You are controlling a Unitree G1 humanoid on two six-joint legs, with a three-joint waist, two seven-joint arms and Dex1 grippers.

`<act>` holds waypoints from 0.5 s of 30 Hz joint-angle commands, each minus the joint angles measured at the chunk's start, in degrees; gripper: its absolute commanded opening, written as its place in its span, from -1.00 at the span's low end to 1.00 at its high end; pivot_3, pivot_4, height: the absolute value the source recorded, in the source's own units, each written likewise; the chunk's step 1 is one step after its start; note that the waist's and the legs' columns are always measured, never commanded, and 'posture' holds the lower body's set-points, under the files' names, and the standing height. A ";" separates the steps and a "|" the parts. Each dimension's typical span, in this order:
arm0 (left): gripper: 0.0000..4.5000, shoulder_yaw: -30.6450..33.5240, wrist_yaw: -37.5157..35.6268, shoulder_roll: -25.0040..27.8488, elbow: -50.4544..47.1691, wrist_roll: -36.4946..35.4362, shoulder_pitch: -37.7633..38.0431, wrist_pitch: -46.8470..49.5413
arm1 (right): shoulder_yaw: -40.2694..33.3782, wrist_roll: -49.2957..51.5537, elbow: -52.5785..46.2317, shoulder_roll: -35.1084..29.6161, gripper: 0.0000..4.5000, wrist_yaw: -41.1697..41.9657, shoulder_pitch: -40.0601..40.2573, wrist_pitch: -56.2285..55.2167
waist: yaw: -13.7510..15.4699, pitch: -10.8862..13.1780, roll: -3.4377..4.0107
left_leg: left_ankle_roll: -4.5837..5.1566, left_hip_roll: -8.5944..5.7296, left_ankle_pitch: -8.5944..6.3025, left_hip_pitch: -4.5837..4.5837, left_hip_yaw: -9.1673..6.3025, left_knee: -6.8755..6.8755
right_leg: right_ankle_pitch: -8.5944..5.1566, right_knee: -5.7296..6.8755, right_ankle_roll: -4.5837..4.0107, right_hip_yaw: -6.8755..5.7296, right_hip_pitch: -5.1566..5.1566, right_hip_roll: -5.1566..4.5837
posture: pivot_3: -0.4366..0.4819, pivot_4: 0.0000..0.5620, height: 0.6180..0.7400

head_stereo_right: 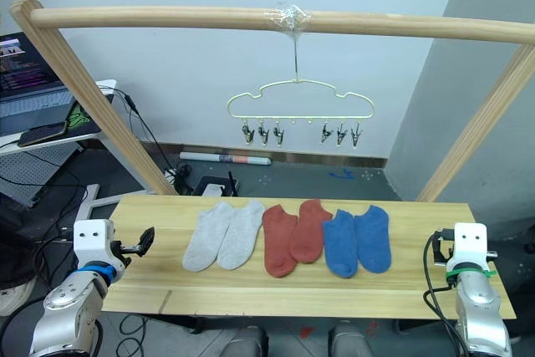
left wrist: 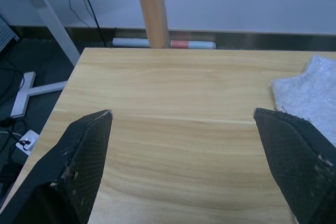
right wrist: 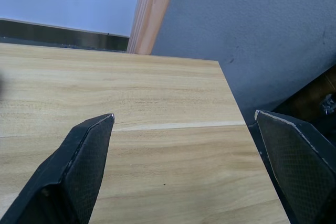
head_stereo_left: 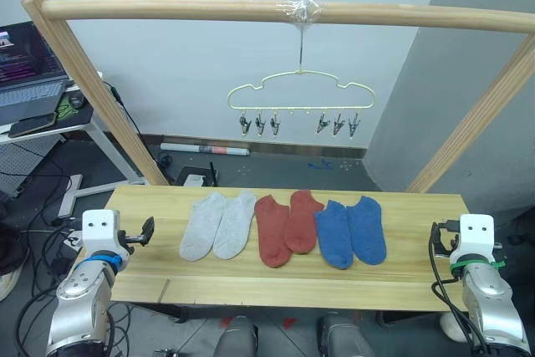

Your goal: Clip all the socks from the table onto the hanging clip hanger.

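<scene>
Socks: we count 6 on the table (head_stereo_left: 167, 286), in 3 pairs: 2 light grey socks (head_stereo_left: 217, 225), 2 rust red socks (head_stereo_left: 287, 226), 2 blue socks (head_stereo_left: 351, 231). They lie flat in a row, so each should be easy to pick singly.
Clip hanger (head_stereo_left: 301, 89): hooked on the wooden pole (head_stereo_left: 167, 9) above, 6 clips (head_stereo_left: 258, 124) free, none yet holding a sock.
Left gripper (left wrist: 184, 124): we see its jaws spread wide, holding nothing; the grey pair lies just beyond one fingertip.
Right gripper (right wrist: 184, 124): jaws spread and bare over bare tabletop; the blue pair lies well off to its inner side.

Lab: laptop (head_stereo_left: 29, 73), floor cables (head_stereo_left: 33, 206)
</scene>
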 commanded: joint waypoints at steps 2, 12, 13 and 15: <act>0.99 1.90 -0.36 1.31 -3.79 -1.19 0.07 0.99 | -0.75 0.04 -3.02 -0.23 1.00 -1.07 -0.60 0.18 | 0.01 0.00 0.00 | 0.00 0.00 0.00 0.00 0.00 0.00 | 0.00 0.00 0.00 0.00 0.00 0.00 | 0.20 -0.57 1.00; 0.91 -2.56 -1.54 -4.00 -28.93 -8.34 3.26 6.28 | 8.11 3.67 -8.77 -6.15 1.00 16.11 -5.62 0.90 | -0.11 0.09 0.02 | 0.00 0.00 0.00 0.01 0.04 0.04 | 0.00 -0.01 0.00 0.07 0.07 -0.01 | 0.18 -0.54 1.00; 0.82 -3.84 -0.96 -4.43 -29.92 -7.50 2.43 6.39 | 8.76 4.43 -9.21 -6.65 1.00 17.62 -6.99 1.47 | -0.08 0.10 0.03 | 0.00 0.01 0.00 0.04 0.02 0.05 | 0.00 0.00 0.00 0.03 0.09 0.00 | 0.18 -0.54 1.00; 0.58 -6.23 0.37 -5.02 -30.32 -5.71 0.38 6.89 | 10.50 5.00 -9.94 -7.62 1.00 20.35 -9.21 2.43 | -0.05 0.11 0.06 | 0.02 0.01 0.02 0.07 0.01 0.05 | 0.00 0.08 0.00 0.01 0.09 0.02 | 0.19 -0.54 1.00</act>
